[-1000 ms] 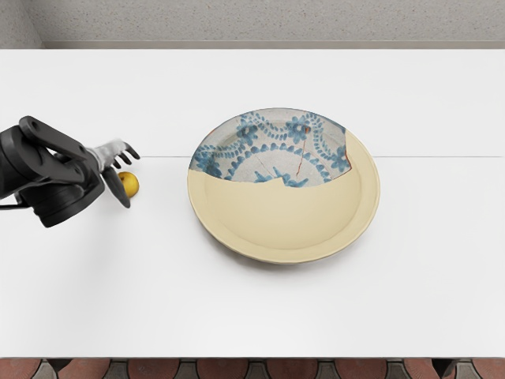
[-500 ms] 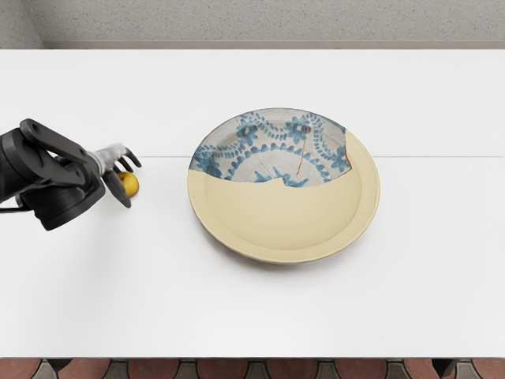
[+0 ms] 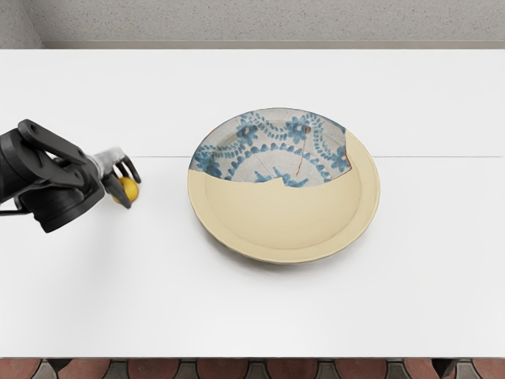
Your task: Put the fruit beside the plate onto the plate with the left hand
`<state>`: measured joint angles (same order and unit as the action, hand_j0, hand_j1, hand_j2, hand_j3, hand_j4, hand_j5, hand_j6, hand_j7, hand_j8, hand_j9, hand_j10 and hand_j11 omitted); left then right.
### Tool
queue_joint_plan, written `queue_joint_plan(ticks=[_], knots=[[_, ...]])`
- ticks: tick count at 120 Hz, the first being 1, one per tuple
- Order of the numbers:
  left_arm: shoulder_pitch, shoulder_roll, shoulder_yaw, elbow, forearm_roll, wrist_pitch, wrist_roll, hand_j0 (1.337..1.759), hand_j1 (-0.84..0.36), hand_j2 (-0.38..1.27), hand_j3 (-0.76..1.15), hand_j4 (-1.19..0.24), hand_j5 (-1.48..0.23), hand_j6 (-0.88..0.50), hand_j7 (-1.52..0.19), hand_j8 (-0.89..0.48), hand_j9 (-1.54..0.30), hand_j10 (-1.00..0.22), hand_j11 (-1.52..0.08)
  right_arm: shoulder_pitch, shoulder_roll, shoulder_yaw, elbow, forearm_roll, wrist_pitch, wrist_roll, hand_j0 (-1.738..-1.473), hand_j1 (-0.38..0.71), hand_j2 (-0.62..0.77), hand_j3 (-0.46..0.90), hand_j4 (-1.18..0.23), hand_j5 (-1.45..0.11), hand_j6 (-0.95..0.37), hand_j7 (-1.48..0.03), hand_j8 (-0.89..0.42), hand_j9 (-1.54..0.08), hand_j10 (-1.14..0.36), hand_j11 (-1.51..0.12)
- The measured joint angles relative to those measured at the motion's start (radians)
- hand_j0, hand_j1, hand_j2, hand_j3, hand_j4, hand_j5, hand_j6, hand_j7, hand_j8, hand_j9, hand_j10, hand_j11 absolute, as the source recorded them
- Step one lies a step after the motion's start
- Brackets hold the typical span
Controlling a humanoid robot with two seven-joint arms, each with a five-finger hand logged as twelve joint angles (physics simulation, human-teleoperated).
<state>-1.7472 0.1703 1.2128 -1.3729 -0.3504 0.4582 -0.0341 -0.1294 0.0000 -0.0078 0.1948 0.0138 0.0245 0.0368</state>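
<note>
Compared with one second earlier, the fingers (image 3: pixel 133 169) of the left hand (image 3: pixel 118 177) had come together. Before, they were spread out above the fruit (image 3: pixel 130 190), and at this moment they were curled down over it, with the thumb coming from the lower side. The arm itself had almost not moved; it entered from the left edge and stayed at the same place on the desk (image 3: pixel 252 300). The small yellow fruit also stayed nearly where it was, only a little more hidden by the dark fingertips.

So the hand appeared to be closed on the fruit, holding it between the fingers and the thumb. The fruit was low at the desk surface, to the left of the plate (image 3: pixel 194 207) and clearly apart from its rim. I could not tell if it was already lifted a little.

In my judgement, the grasp was just made and the carrying part was not yet begun. The next move should be to raise the fruit and bring it to the right, over the plate rim. Because the fruit is small and round, it could slip out if the grip was not firm.
</note>
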Motion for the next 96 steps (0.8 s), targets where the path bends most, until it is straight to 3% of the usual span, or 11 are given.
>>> queue_joint_plan(ticks=[12,29,35,40,56,62,76,96], knots=[[-0.001,0.001,0.0,-0.003,-0.002,-0.002,0.0,1.652,-0.37,0.52,0.0,-0.77,-0.97,-0.43,-0.99,-0.4,-1.01,-0.69,-1.02,0.0,0.0,0.0,0.0,0.0,0.0,0.0,-1.658,-0.34,0.0,0.0,-0.01,-0.01,-0.01,-0.01,-0.01,-0.01,-0.01,-0.01],[-0.012,0.01,0.001,-0.015,-0.009,-0.006,0.0,1.652,-0.45,0.63,0.0,-0.78,-1.04,-0.36,-1.03,-0.35,-1.05,-0.65,-1.06,0.0,0.0,0.0,0.0,0.0,0.0,0.0,-1.658,-0.34,0.0,0.0,-0.01,-0.01,-0.01,-0.01,-0.01,-0.01,-0.01,-0.01],[-0.019,0.019,0.003,-0.021,-0.018,-0.006,0.0,1.652,-0.41,0.58,0.0,-0.78,-1.06,-0.36,-1.04,-0.36,-1.06,-0.67,-1.07,0.0,0.0,0.0,0.0,0.0,0.0,0.0,-1.658,-0.34,0.0,0.0,-0.01,-0.01,-0.01,-0.01,-0.01,-0.01,-0.01,-0.01],[-0.038,0.033,0.003,-0.03,-0.025,-0.007,0.0,1.652,-0.35,0.44,0.0,-0.78,-1.08,-0.37,-1.05,-0.37,-1.07,-0.68,-1.08,0.0,0.0,0.0,0.0,0.0,0.0,0.0,-1.658,-0.34,0.0,0.0,-0.01,-0.01,-0.01,-0.01,-0.01,-0.01,-0.01,-0.01],[-0.128,0.105,-0.009,-0.066,-0.035,-0.012,-0.002,1.652,-0.34,0.39,0.0,-0.78,-1.09,-0.39,-1.07,-0.39,-1.08,-0.71,-1.08,0.0,0.0,0.0,0.0,0.0,0.0,0.0,-1.658,-0.34,0.0,0.0,-0.01,-0.01,-0.01,-0.01,-0.01,-0.01,-0.01,-0.01],[-0.152,0.115,-0.019,-0.075,-0.037,-0.025,-0.002,1.653,-0.36,0.5,0.0,-0.79,-1.1,-0.39,-1.07,-0.39,-1.08,-0.72,-1.08,0.0,0.0,0.0,0.0,0.0,0.0,0.0,-1.658,-0.34,0.0,0.0,-0.01,-0.01,-0.01,-0.01,-0.01,-0.01,-0.01,-0.01],[-0.186,0.155,-0.068,-0.085,-0.04,-0.103,-0.002,1.654,-0.38,0.56,0.0,-0.78,-1.12,-0.36,-1.08,-0.4,-1.08,-0.74,-1.09,0.0,0.0,0.0,0.0,0.0,0.0,0.0,-1.658,-0.34,0.0,0.0,-0.01,-0.01,-0.01,-0.01,-0.01,-0.01,-0.01,-0.01],[-0.235,0.182,-0.207,-0.08,-0.04,-0.327,-0.002,1.654,-0.43,0.67,0.0,-0.81,-1.16,-0.35,-1.12,-0.36,-1.12,-0.79,-1.12,0.0,0.0,0.0,0.0,0.0,0.0,0.0,-1.658,-0.34,0.0,0.0,-0.01,-0.01,-0.01,-0.01,-0.01,-0.01,-0.01,-0.01]])
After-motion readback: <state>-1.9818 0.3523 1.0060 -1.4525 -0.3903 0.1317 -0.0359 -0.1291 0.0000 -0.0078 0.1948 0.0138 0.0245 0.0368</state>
